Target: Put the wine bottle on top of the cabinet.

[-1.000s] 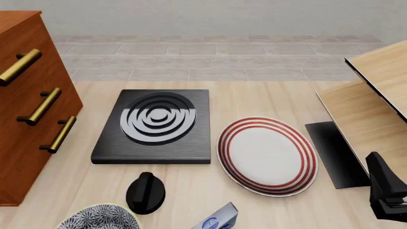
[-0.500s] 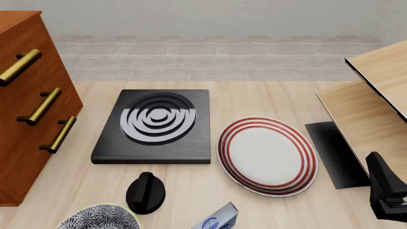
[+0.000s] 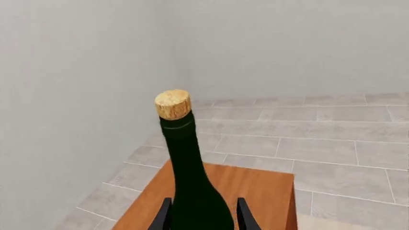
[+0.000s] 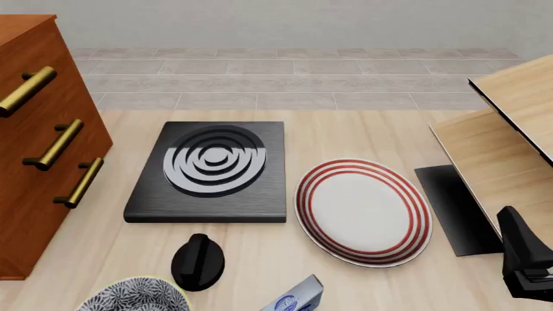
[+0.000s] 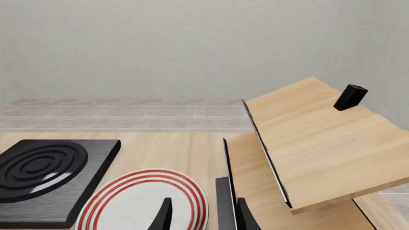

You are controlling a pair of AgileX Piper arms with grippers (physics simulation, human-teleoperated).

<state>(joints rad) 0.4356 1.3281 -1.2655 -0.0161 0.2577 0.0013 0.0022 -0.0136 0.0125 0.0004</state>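
In the left wrist view, the dark green wine bottle (image 3: 191, 187) with a tan cork (image 3: 173, 104) stands upright between the two black fingers (image 3: 164, 216) of my left gripper (image 3: 203, 213), which is open around its body. The reddish-brown cabinet top (image 3: 262, 191) lies below and behind the bottle. The bottle's base is hidden, so I cannot tell whether it touches the top. In the front view the cabinet (image 4: 35, 162) with brass handles stands at the left; the bottle and left gripper are out of that view. My right gripper (image 5: 203, 218) is open and empty; its arm (image 4: 522, 259) is at the lower right.
A black board with grey rings (image 4: 210, 170) lies mid-table, with a red-rimmed plate (image 4: 363, 210) to its right. A black knob (image 4: 198, 261), a patterned bowl (image 4: 134, 295) and a blue-and-white carton (image 4: 298, 299) sit near the front edge. A pale wood shelf unit (image 4: 501, 129) stands at the right.
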